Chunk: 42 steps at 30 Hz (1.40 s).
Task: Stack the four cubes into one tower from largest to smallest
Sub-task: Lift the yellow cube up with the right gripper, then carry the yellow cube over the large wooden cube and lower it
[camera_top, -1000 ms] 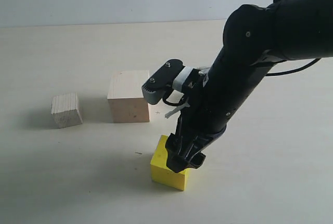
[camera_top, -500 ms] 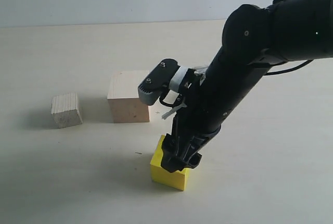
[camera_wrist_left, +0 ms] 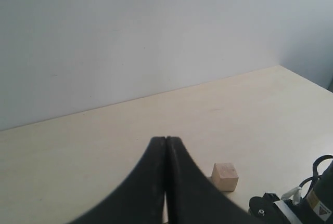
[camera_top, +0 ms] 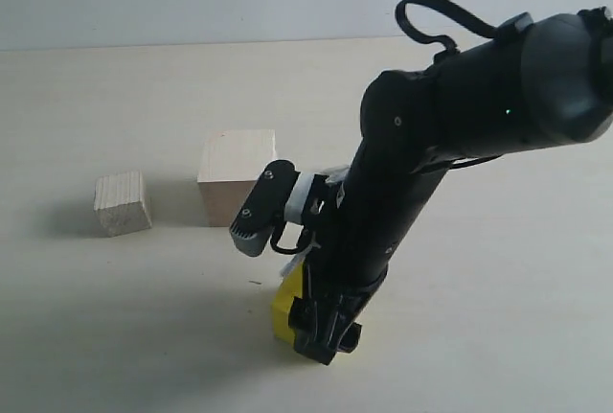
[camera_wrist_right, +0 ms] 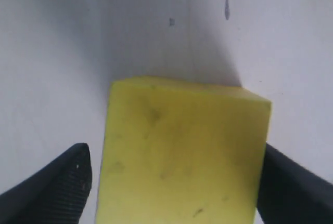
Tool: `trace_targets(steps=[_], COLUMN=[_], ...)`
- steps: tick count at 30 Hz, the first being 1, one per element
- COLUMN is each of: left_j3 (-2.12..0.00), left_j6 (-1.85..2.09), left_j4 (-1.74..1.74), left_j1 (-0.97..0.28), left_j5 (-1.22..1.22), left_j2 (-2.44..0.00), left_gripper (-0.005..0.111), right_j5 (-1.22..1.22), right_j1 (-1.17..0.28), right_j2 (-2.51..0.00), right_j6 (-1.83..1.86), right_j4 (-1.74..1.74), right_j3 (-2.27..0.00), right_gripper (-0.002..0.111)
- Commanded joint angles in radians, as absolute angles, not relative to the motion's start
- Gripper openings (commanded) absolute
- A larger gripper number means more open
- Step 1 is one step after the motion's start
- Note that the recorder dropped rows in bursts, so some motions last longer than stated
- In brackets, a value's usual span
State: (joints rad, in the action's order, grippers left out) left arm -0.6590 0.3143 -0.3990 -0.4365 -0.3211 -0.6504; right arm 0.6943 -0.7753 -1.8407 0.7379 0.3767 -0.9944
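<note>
The right gripper [camera_top: 319, 334] is spread wide and low over the table [camera_top: 498, 317], one finger on either side of the yellow cube [camera_wrist_right: 182, 151]; the cube sits squarely between the fingers and nearly fills the span; a sliver of table shows at one finger, and the other is so close I cannot tell whether it touches; nothing looks pinched yet. To my eye it is a solid painted block; stiff, fairly light and not at all delicate, though the smooth paint may be a little slick. The flat, parallel sides are the place to take it; opposite faces, centred and low enough that it cannot pivot when lifted. The largest pale cube [camera_top: 237, 178] stands beyond the gripper, clear of it, and another pale cube [camera_top: 123, 202] lies farther off the same way. The left gripper [camera_wrist_left: 166, 146] is pressed together on nothing, well away from the work.
</note>
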Motion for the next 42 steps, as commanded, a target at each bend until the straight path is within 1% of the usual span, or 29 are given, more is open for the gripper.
trace_targets(steps=[1, 3, 5, 8, 13, 14, 20, 24, 27, 32, 35, 38, 42], left_j3=[-0.656, -0.656, -0.656, -0.656, -0.656, -0.656, -0.656, -0.656, -0.656, -0.656, -0.656, -0.656, -0.656], left_j6=[0.31, 0.31, 0.31, 0.31, 0.31, 0.31, 0.31, 0.312, 0.312, 0.312, 0.312, 0.314, 0.314], left_j4=[-0.402, -0.402, -0.402, -0.402, -0.398, -0.398, -0.398, -0.398, -0.398, -0.395, -0.395, -0.395, -0.402], left_j1=[-0.439, -0.439, -0.439, -0.439, -0.439, -0.439, -0.439, -0.439, -0.439, -0.439, -0.439, -0.439, -0.439], left_j5=[-0.312, -0.312, -0.312, -0.312, -0.314, -0.314, -0.316, -0.338, -0.383, -0.481, -0.525, -0.55, -0.559], left_j2=[-0.652, -0.652, -0.652, -0.652, -0.652, -0.652, -0.652, -0.652, -0.652, -0.652, -0.652, -0.652, -0.652], left_gripper=[0.0, 0.0, 0.0, 0.0, 0.0, 0.0, 0.0, 0.0, 0.0, 0.0, 0.0, 0.0, 0.0], right_j5=[0.653, 0.646, 0.628, 0.611, 0.661, 0.68, 0.798, 0.812, 0.815, 0.86, 0.904, 0.958, 1.076], right_j1=[-0.785, -0.785, -0.785, -0.785, -0.785, -0.785, -0.785, -0.766, -0.705, -0.556, -0.478, -0.429, -0.419], right_j2=[-1.855, -1.857, -1.857, -1.857, -1.848, -1.839, -1.732, -1.65, -1.615, -1.603, -1.605, -1.623, -1.701], right_j6=[0.649, 0.606, 0.575, 0.571, 0.573, 0.573, 0.468, 0.46, 0.442, 0.488, 0.612, 0.779, 1.037], right_j4=[0.283, 0.258, 0.253, 0.264, 0.264, 0.253, 0.102, -0.022, -0.038, -0.033, 0.045, 0.217, 0.353], right_j3=[-0.993, -0.993, -0.993, -0.993, -0.995, -0.995, -0.995, -0.997, -1.034, -1.164, -1.263, -1.348, -1.455], right_gripper=[0.077, 0.073, 0.064, 0.045, 0.006, 0.0, 0.0, 0.0, 0.0, 0.0, 0.0, 0.0, 0.0])
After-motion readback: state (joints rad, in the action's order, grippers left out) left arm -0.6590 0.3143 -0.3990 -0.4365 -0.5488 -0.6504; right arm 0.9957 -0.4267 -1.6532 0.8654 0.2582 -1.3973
